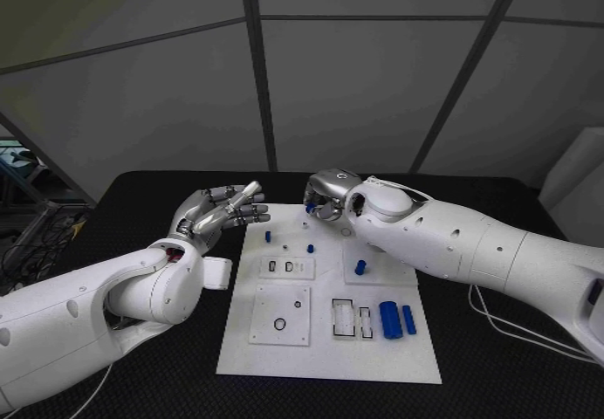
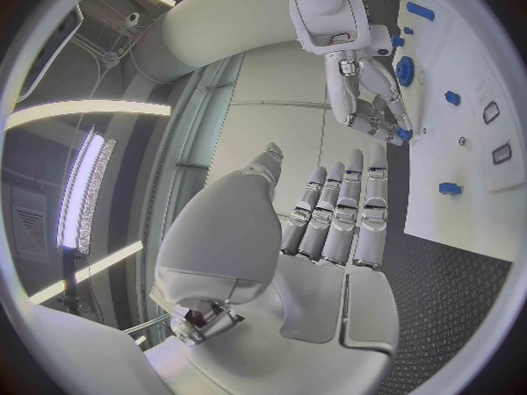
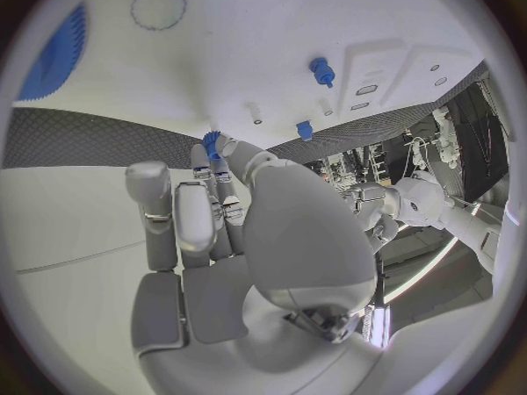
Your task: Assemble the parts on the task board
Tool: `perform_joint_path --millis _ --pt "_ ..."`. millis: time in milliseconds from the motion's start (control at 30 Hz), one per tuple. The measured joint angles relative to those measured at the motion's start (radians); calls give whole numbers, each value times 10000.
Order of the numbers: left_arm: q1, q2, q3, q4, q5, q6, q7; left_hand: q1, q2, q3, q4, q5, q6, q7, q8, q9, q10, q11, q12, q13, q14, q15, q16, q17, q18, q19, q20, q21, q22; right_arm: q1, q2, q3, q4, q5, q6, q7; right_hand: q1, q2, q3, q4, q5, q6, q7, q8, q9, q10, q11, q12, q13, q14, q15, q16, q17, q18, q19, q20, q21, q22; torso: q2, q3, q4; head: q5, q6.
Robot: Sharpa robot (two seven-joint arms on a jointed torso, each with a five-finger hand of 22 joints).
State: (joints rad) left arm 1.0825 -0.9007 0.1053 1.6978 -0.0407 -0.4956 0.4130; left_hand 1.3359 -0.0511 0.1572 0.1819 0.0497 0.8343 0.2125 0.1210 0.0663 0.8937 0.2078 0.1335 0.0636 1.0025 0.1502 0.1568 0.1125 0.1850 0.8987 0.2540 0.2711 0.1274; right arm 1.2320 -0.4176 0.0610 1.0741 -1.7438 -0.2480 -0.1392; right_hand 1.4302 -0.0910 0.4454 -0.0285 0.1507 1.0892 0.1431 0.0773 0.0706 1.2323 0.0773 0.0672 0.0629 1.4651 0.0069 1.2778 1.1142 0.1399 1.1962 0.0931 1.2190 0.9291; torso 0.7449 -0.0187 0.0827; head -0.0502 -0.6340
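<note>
At far edge of task board (image 1: 330, 353), head view: right hand (image 1: 330, 196) pinches small blue part (image 1: 312, 208); left hand (image 1: 222, 212) beside board, fingers spread, empty. Left wrist view: blue part (image 2: 405, 134) at right fingertips. Right wrist view: part (image 3: 211, 142) looks light, rigid, slippery; grip by sides.

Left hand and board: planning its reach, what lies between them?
In the head view, only air separates the open left hand from the board.
</note>
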Motion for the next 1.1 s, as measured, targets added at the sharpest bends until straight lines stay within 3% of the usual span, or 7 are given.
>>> perform_joint_path --millis 400,567,600,700,800,900,1100 --pt "9 -2 0 13 0 1 -32 0 0 0 0 0 0 0 0 0 0 0 0 0 0 0 0 -1 1 0 0 0 -8 0 156 -4 -214 -2 263 25 -42 -41 25 26 -4 0 0 0 -1 -15 15 0 11 0 0 56 -2 0 0 0 0 -1 19 3 0 27 -35" --pt "13 -7 0 16 0 1 -38 0 0 0 0 0 0 0 0 0 0 0 0 0 0 0 1 -1 1 0 0 0 -8 0 181 -3 -252 -3 339 29 -161 -96 54 54 -3 -103 102 -73 -22 -191 113 -34 20 0 0 56 -74 0 -96 95 0 -59 32 3 0 42 -35" --pt "13 -8 0 17 0 1 -40 0 0 0 0 0 0 0 0 0 0 0 0 0 0 0 1 -1 1 0 0 0 -8 0 187 -3 -262 -4 351 29 -206 -137 68 68 2 -209 123 -113 -35 -358 129 -42 18 0 0 56 -113 0 -145 125 0 -119 33 4 0 43 -35" --pt "14 -10 0 17 0 2 -44 0 0 0 0 0 0 0 0 0 0 0 0 0 0 0 1 -1 2 0 0 0 -7 0 204 -3 -302 -4 364 29 -401 -315 68 68 3 -966 277 -145 -66 -1359 335 -66 -4 13 243 -234 -539 1 -661 250 -359 -730 33 4 -3 44 -37" --pt "17 -11 1 14 -1 2 -48 0 0 0 0 0 0 0 0 0 0 0 0 0 0 0 1 -1 0 0 0 0 -7 0 208 -3 -323 -4 352 29 -436 -349 -62 65 -85 -1678 297 -145 -66 -2249 516 -67 -3 -113 404 -733 -1320 0 -1349 388 -936 -1658 33 4 -5 41 -38" --pt "17 -15 1 10 -1 3 -52 0 0 0 0 0 0 0 0 0 0 0 0 0 0 0 1 -1 1 0 0 0 -7 0 171 -4 -267 0 312 29 -436 -349 -310 19 -85 -1920 310 -145 -65 -2724 597 -67 -4 -343 447 -1027 -1804 163 -1737 451 -1284 -2189 33 6 -11 40 -35" --pt "18 -57 1 3 -2 4 -59 0 0 0 0 0 0 0 0 0 0 0 0 0 0 0 1 -1 1 0 0 0 -6 -1 -382 -6 436 19 130 24 -436 -349 -464 8 -79 -1850 348 -135 -19 -2597 526 224 33 -343 448 -986 -1838 162 -1730 479 -1280 -2112 33 17 -33 40 -3"
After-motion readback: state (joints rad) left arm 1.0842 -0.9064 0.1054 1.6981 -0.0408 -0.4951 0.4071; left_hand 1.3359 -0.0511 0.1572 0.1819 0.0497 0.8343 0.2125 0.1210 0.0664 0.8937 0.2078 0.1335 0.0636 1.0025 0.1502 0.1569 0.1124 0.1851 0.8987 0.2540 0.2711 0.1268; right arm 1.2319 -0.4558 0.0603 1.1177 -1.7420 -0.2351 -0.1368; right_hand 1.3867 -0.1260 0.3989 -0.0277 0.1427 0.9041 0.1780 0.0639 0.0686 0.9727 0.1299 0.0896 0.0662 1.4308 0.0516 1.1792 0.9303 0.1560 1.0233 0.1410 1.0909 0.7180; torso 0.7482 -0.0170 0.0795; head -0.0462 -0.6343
